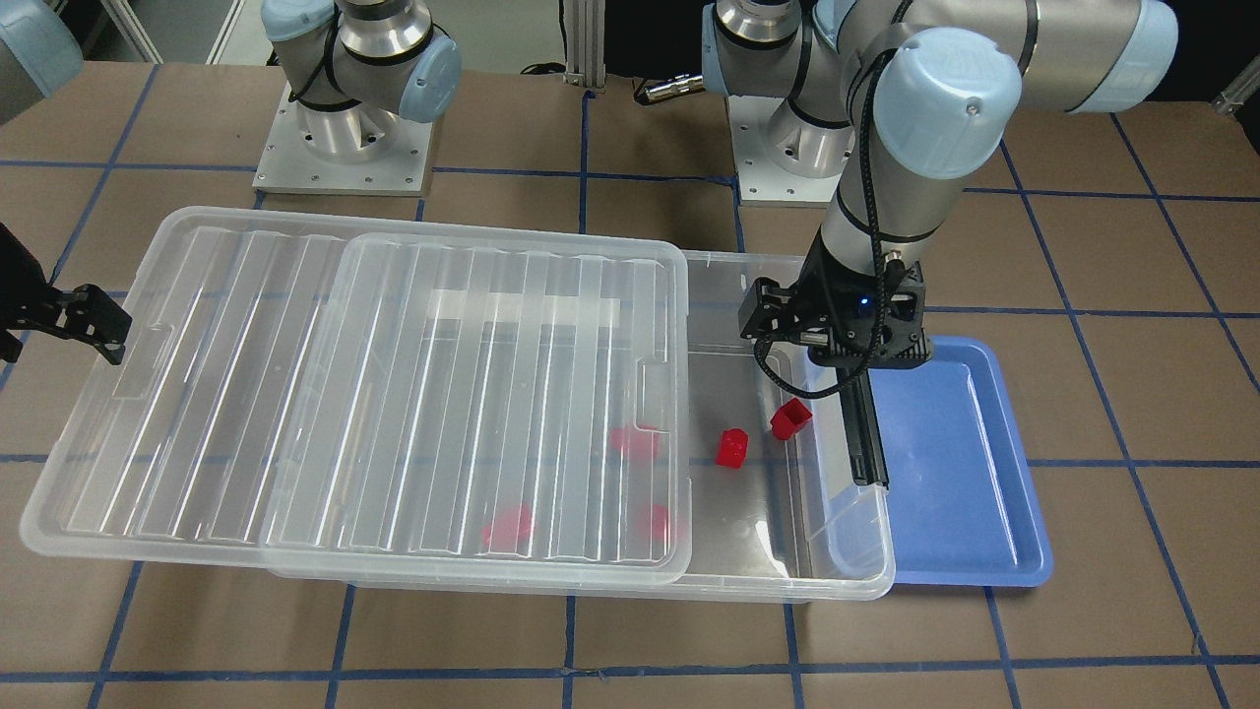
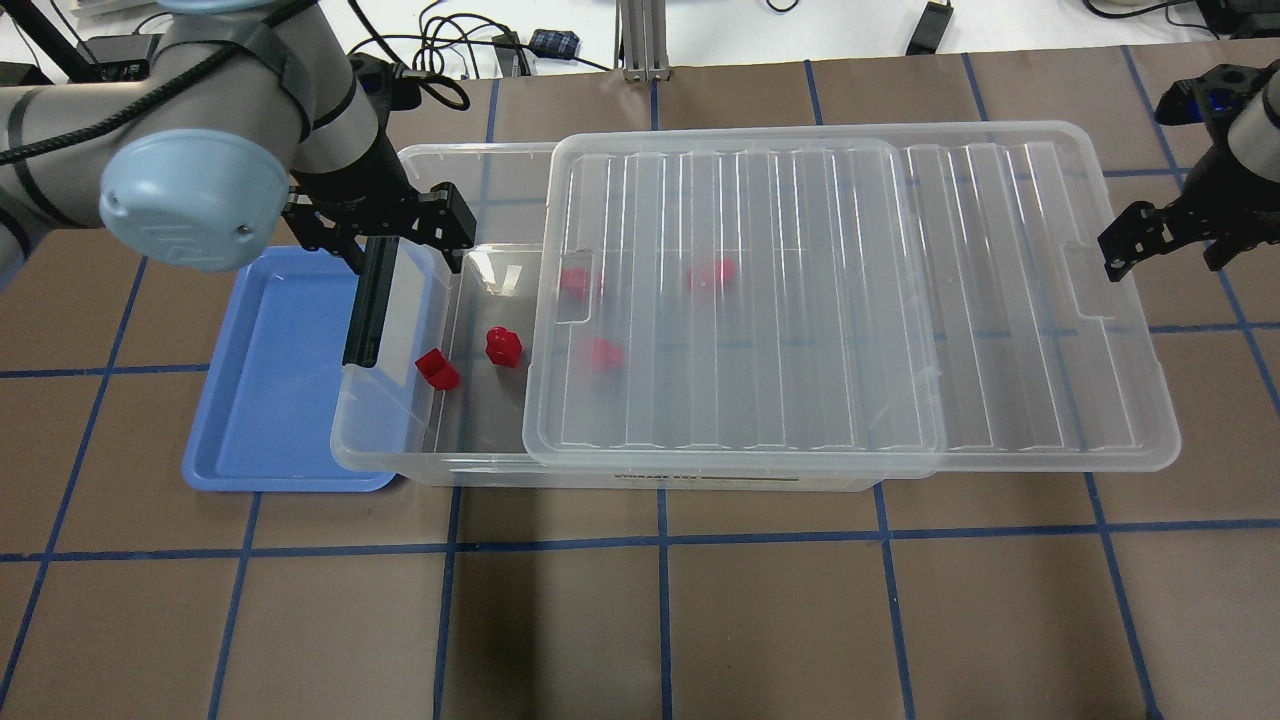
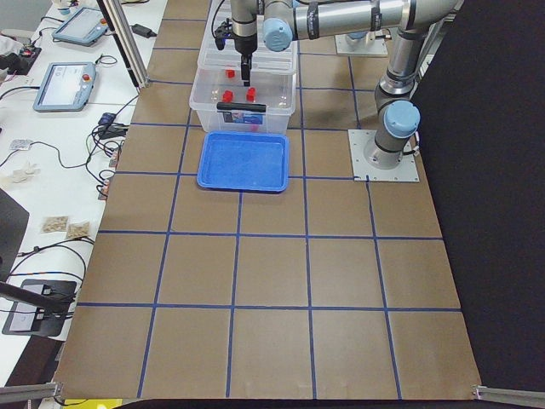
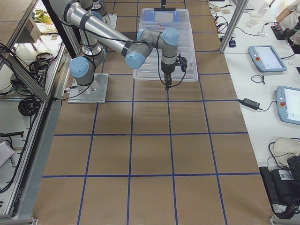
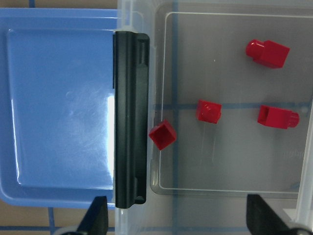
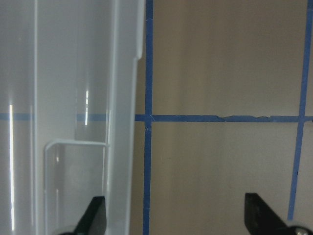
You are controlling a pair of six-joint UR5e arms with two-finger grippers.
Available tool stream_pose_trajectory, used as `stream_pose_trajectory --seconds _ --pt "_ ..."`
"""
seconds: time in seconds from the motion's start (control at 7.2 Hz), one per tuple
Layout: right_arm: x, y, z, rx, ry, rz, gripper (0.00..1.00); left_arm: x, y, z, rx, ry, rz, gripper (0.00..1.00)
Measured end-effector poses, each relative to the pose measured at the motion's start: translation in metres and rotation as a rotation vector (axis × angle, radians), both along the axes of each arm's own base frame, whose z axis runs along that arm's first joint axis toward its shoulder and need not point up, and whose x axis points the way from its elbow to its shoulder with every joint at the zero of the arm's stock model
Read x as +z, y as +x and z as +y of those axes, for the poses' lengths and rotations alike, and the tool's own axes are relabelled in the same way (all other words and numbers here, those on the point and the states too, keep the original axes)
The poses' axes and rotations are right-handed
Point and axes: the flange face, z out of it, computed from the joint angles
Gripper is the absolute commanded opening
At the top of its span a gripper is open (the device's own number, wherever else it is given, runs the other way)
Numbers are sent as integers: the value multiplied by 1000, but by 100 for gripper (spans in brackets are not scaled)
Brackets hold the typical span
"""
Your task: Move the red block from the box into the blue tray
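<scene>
L claw [image 5: 180,220] spread wide, empty, over box [image 5: 230,161] nr red block [image 5: 209,110]; R claw [image 6: 179,218] spread too, prob. empty

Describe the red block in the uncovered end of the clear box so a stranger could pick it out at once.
Start at the clear box, whose lid is slid aside, leaving the end beside the blue tray uncovered. Two red pieces lie there: the red block is the solid one farther from the tray, whereas its neighbour, close to the end wall, is hollow.
</scene>
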Motion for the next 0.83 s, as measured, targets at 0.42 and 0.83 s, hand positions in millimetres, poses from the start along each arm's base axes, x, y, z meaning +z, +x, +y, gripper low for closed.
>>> stream_pose_trajectory --seconds 0.42,0.83 --pt "-1 -5 0 17 2 0 100 -48 -8 -4 -6 38 33 100" --pt "0 -20 2 9 0 1 100 -91 -10 -6 -6 37 39 100"
